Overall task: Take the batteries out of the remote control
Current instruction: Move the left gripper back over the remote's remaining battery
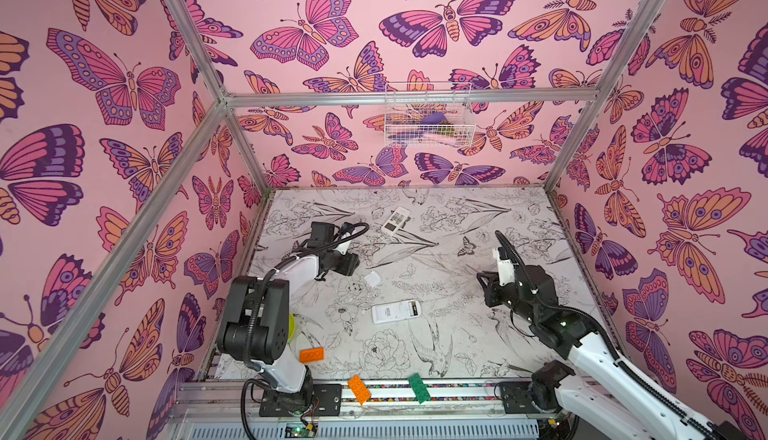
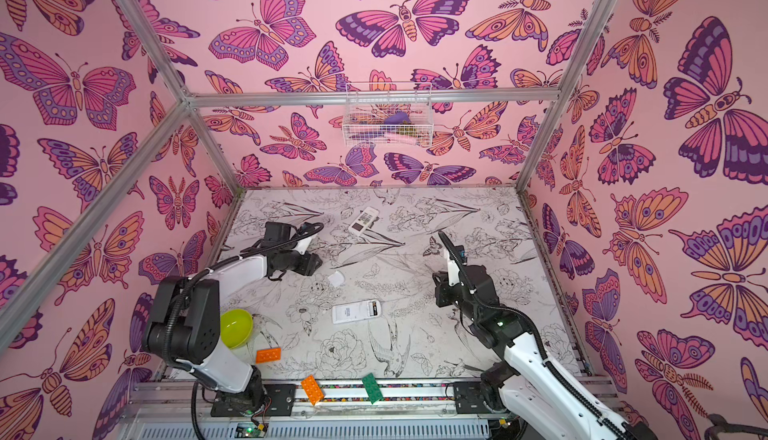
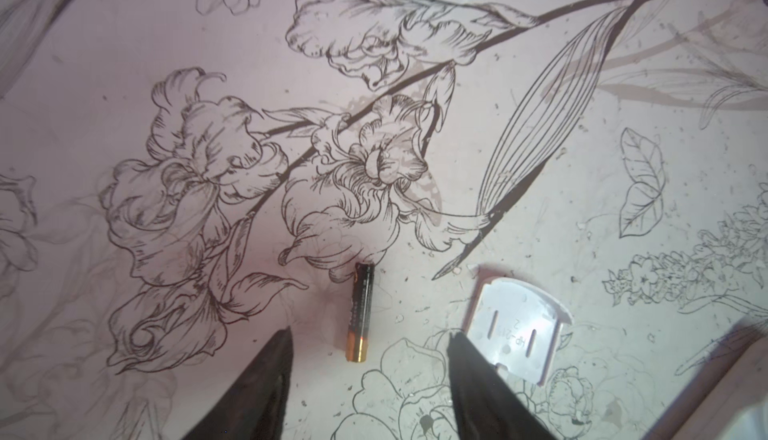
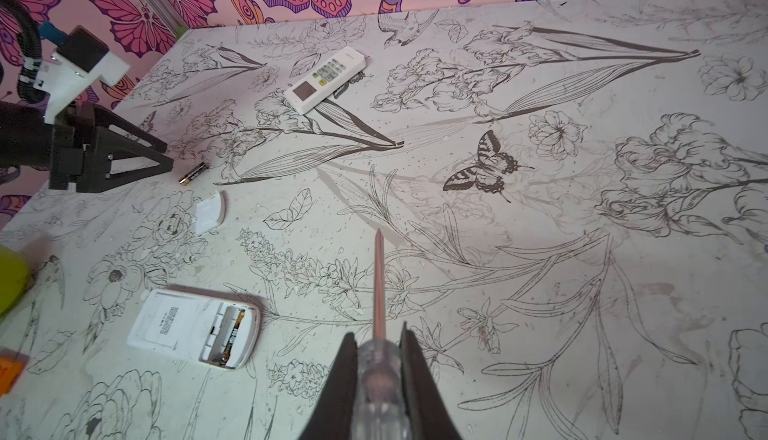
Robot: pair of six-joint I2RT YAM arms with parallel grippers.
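A white remote control [image 1: 397, 312] [image 4: 195, 327] lies face down in the middle of the table with its battery bay open. One black-and-gold battery [image 4: 232, 334] sits in that bay. A second battery [image 3: 360, 313] [image 4: 192, 173] lies loose on the table, just ahead of my left gripper [image 3: 370, 332] [image 1: 353, 263], which is open and holds nothing. The white battery cover [image 3: 515, 334] [image 1: 372, 279] rests beside it. My right gripper [image 4: 378, 334] [image 1: 484, 286] is shut on a clear-handled screwdriver [image 4: 379, 275], above the table to the right of the remote.
Another white remote [image 1: 395, 220] lies face up near the back. A green bowl [image 2: 236, 327] and an orange brick [image 1: 311, 354] sit by the left arm's base. An orange brick [image 1: 359, 390] and a green one [image 1: 419, 388] lie on the front rail. A wire basket [image 1: 428, 115] hangs on the back wall.
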